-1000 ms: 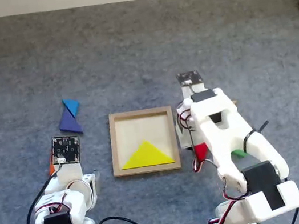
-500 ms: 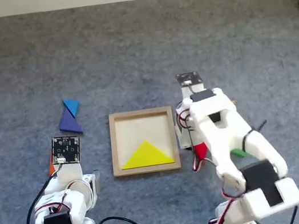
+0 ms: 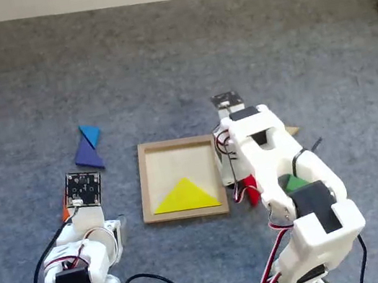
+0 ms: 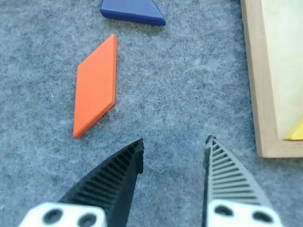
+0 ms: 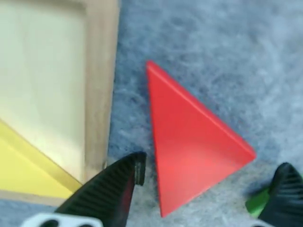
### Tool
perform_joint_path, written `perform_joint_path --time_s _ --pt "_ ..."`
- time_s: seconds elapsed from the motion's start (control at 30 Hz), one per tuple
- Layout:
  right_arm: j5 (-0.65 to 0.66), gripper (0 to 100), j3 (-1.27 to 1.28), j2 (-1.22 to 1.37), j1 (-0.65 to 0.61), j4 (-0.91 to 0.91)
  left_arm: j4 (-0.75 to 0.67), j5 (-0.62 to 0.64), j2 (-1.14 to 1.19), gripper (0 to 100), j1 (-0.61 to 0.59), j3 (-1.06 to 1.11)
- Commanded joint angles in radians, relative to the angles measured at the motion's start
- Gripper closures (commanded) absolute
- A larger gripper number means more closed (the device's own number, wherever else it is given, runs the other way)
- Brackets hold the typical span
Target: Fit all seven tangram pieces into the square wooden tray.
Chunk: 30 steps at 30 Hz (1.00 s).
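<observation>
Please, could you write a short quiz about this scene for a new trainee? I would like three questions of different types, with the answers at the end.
1. True or false: the yellow triangle already lies inside the wooden tray.
2. Which piece lies between the open fingers of the right gripper? A) red triangle B) light blue triangle C) dark blue piece
3. Fill in: the piece on the carpet closest to the left gripper is the orange ____.
Key: 1 true; 2 A; 3 parallelogram.
</observation>
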Motion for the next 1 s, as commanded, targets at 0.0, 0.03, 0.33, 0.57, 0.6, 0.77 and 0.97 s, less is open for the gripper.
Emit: perform_joint_path --time_s 0.0,0.03,0.33,0.57,0.6,0.77,0.97 --pt "0.018 60.2 -0.054 0.004 -0.005 -0.012 0.005 0.009 -0.050 79 -0.005 0.021" --pt "0.028 60.2 -0.054 0.004 -0.005 -0.012 0.005 0.009 -0.050 79 -0.005 0.021" --pt "0.152 60.2 -0.058 0.001 -0.012 -0.012 0.005 0.009 -0.050 79 -0.005 0.021" --pt "0.180 60.2 -0.054 0.002 -0.013 -0.018 0.005 0.009 -0.050 79 -0.005 0.021" --pt "0.198 60.2 -0.054 0.002 -0.013 -0.018 0.005 0.009 -0.050 79 -0.005 0.021" --pt "0.215 60.2 -0.053 0.004 -0.013 -0.018 0.005 0.009 -0.050 79 -0.005 0.021" --pt "0.216 69.0 -0.053 0.004 -0.013 -0.018 0.005 0.009 -0.050 79 -0.005 0.021"
